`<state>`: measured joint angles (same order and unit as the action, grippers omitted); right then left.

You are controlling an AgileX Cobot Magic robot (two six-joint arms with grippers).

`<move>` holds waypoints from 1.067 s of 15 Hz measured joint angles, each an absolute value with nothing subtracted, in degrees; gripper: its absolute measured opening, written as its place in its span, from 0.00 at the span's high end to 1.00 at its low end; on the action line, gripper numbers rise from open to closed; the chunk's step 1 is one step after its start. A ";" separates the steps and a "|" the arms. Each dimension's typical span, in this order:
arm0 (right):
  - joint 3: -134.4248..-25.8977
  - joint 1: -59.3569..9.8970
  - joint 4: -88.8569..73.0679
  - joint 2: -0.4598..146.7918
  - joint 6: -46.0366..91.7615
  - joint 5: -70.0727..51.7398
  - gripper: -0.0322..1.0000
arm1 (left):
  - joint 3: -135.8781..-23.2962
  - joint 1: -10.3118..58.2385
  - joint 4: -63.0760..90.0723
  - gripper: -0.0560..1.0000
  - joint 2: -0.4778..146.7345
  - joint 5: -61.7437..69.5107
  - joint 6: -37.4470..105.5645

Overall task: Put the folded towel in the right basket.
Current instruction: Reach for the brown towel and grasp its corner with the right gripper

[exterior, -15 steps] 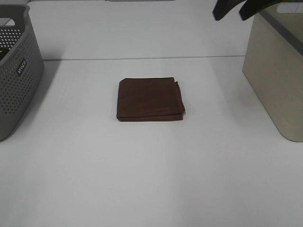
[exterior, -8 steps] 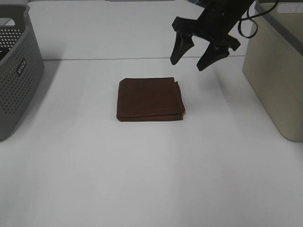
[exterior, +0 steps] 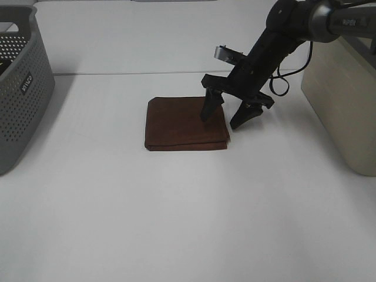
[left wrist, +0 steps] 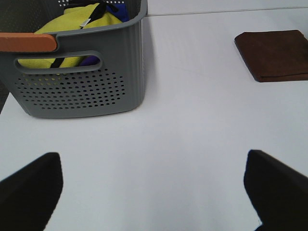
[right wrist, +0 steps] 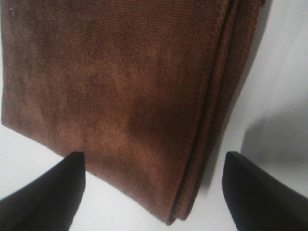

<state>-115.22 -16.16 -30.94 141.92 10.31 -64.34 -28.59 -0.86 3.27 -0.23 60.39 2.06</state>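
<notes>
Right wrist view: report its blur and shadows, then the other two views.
Right wrist view: towel slightly soft, right tool a dark blur. Exterior high view: even light, sharp, faint shadows. Left wrist view: grey basket sharp, left tool dark, soft-edged.

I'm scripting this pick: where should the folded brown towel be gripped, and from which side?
Grip the towel by its right edge, coming in at a slant from the right. It lies flat on the table, so only an edge offers purchase, and the open right gripper straddles that layered edge.
</notes>
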 joint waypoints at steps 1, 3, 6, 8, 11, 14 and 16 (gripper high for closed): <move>-115.22 -16.16 -31.00 142.55 10.49 -63.08 0.25 | -28.59 -0.86 3.27 0.03 -0.23 60.39 2.06; -115.22 -16.16 -30.60 142.67 10.83 -59.76 0.25 | -28.59 -0.86 3.27 0.03 -0.23 60.39 2.06; -115.22 -16.16 -30.60 142.90 11.06 -57.87 0.25 | -28.59 -0.86 3.27 0.03 -0.23 60.39 2.06; -115.45 -16.16 -31.86 143.81 11.57 -57.70 0.25 | -28.59 -0.86 3.27 0.03 -0.23 60.39 2.06; -115.79 -16.16 -39.25 145.24 15.70 -57.70 0.31 | -28.59 -0.86 3.27 0.03 -0.23 60.39 2.06; -115.74 -16.16 -41.02 145.88 16.21 -57.52 0.60 | -28.59 -0.86 3.27 0.03 -0.23 60.39 2.06; -115.74 -16.16 -41.08 145.88 16.33 -57.47 0.86 | -28.59 -0.86 3.27 0.03 -0.23 60.39 2.06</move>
<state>-115.74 -16.16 -41.08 145.88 16.33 -57.47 -28.59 -0.86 3.27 -0.23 60.39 2.06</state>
